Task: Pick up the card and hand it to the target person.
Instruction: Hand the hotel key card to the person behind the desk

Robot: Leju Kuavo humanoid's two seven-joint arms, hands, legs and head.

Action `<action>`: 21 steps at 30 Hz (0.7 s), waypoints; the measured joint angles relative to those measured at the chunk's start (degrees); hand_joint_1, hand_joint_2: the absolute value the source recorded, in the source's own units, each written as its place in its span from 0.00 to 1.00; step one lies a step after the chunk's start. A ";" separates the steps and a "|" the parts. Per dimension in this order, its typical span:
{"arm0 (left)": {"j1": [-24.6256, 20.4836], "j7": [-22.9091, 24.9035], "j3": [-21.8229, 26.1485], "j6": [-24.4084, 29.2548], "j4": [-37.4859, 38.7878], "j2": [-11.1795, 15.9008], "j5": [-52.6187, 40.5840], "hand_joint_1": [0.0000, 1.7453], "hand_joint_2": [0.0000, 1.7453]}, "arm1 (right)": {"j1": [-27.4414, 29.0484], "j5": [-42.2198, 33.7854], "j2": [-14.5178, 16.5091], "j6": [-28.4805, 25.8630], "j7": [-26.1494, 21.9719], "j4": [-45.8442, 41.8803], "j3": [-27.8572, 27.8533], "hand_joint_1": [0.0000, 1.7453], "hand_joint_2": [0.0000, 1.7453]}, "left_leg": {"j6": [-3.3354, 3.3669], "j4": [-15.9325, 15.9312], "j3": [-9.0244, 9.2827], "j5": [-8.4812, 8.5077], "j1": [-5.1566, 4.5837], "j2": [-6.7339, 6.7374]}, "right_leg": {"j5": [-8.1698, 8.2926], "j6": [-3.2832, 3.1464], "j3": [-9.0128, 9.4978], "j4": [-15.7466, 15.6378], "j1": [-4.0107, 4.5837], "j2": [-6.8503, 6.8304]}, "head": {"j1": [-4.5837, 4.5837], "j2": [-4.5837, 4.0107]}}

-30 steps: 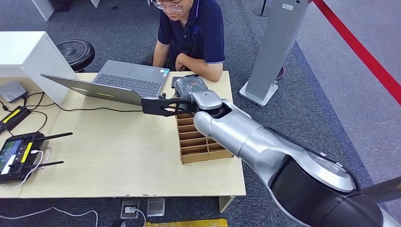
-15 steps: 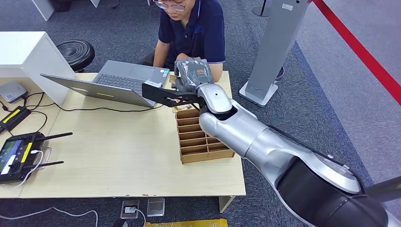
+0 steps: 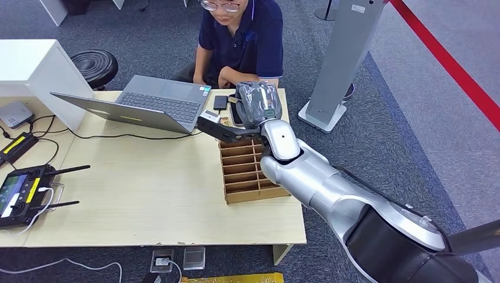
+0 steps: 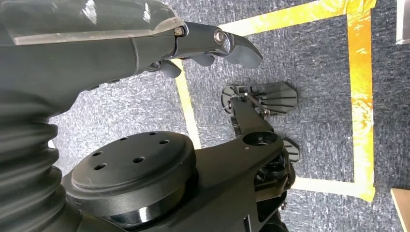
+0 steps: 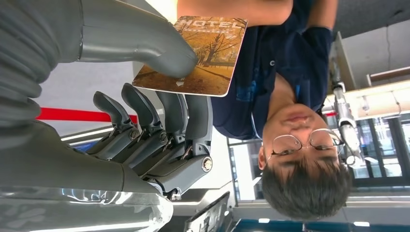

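Note:
My right hand [image 3: 259, 102], under a clear plastic cover, is stretched out over the far edge of the wooden table [image 3: 147, 194], close in front of the seated person [image 3: 242, 35]. In the right wrist view, my right hand [image 5: 159, 96] pinches an orange hotel card [image 5: 193, 53] between the thumb and the dark fingers. The card points toward the person [image 5: 290, 96], whose folded arms rest on the table edge. My left hand [image 4: 212, 46] hangs over the floor and holds nothing, its fingers loosely bent.
A slotted cardboard box [image 3: 247, 171] stands under my right forearm. An open laptop [image 3: 147, 103] lies to the left of my hand, with a small dark item [image 3: 220, 102] beside it. A remote controller [image 3: 20, 188] sits at the table's left. A grey pillar [image 3: 342, 59] stands right of the person.
My right hand has lifted the card a little and moved it slightly to the right, staying just in front of the person's folded arms.

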 joint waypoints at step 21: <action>-0.39 -0.69 -0.44 0.16 0.00 -0.01 0.24 0.00 1.00 | 0.20 3.00 -0.02 -4.07 -0.97 1.70 -2.05 0.91 1.00 | 0.00 0.00 0.00 0.00 0.00 0.00 | 0.00 0.00 0.01 0.00 0.00 0.00 | 0.01 0.00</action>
